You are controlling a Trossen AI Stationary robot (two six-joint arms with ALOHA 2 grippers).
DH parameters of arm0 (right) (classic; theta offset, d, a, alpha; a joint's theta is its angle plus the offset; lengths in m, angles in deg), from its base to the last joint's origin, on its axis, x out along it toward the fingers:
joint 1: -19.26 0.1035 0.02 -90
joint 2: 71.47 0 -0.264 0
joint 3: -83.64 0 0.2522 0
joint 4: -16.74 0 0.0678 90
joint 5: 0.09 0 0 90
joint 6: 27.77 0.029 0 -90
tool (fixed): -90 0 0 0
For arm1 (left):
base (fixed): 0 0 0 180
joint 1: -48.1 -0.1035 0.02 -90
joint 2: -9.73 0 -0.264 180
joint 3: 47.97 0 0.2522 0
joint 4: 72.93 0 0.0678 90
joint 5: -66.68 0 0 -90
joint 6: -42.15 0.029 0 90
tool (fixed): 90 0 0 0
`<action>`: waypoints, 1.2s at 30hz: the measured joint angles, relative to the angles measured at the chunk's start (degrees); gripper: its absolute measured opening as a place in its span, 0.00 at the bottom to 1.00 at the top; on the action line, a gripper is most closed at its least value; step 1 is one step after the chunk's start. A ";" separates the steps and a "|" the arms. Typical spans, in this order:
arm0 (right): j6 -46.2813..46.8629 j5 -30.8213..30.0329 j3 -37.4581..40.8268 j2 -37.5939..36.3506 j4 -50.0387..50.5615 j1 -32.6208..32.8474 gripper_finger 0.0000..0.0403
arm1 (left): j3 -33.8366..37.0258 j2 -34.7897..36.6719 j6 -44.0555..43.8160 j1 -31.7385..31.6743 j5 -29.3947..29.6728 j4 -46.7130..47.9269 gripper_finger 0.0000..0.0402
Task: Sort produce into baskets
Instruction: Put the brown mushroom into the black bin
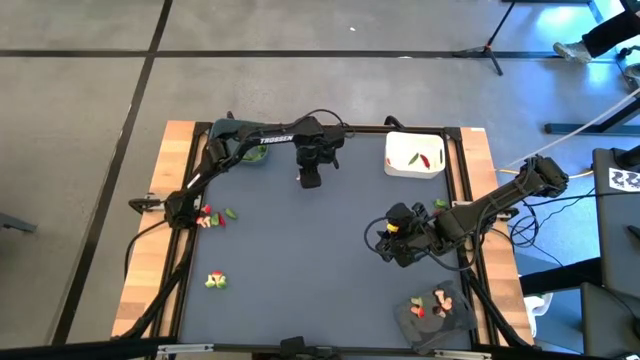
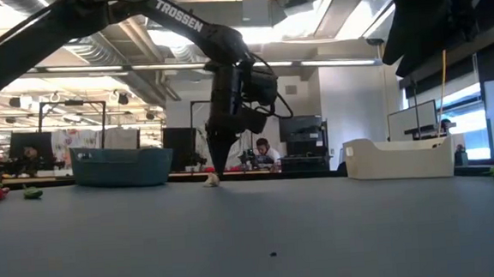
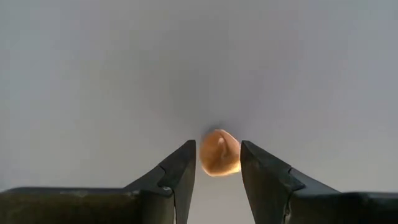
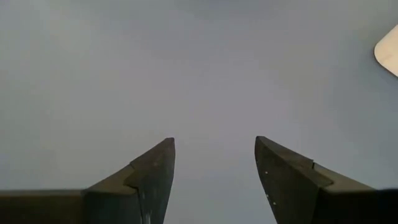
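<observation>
Left claw [image 3: 217, 163] astride rounded tan piece [image 3: 219, 152]

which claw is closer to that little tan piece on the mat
Left. The left claw points down at the tan piece, which sits between its fingers on the mat. The right claw stands open over bare mat, well off toward the table's right side.

- Dark blue-grey table mat [image 1: 300, 260] fills centre of high view, framed by a wooden table edge [image 1: 150, 240] at left.
- Grey concrete floor [image 1: 80, 90] across upper left, crossed by dark lines.
- Tripod stand foot [image 1: 490, 50] at upper right.
- Low view, centre background: a seated person [image 2: 263, 151] among monitors [image 2: 303, 135].
- Ceiling light strips [image 2: 165, 66] upper centre.
</observation>
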 joint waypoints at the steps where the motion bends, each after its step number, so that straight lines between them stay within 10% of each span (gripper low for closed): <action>1: 0.00 0.00 0.00 0.00 0.00 0.00 0.55 | 0.00 0.15 -0.44 0.06 0.00 0.14 0.31; 36: 0.63 1.54 0.00 0.00 -0.18 0.00 0.55 | 13.31 4.32 2.08 -2.41 -1.46 -13.07 0.19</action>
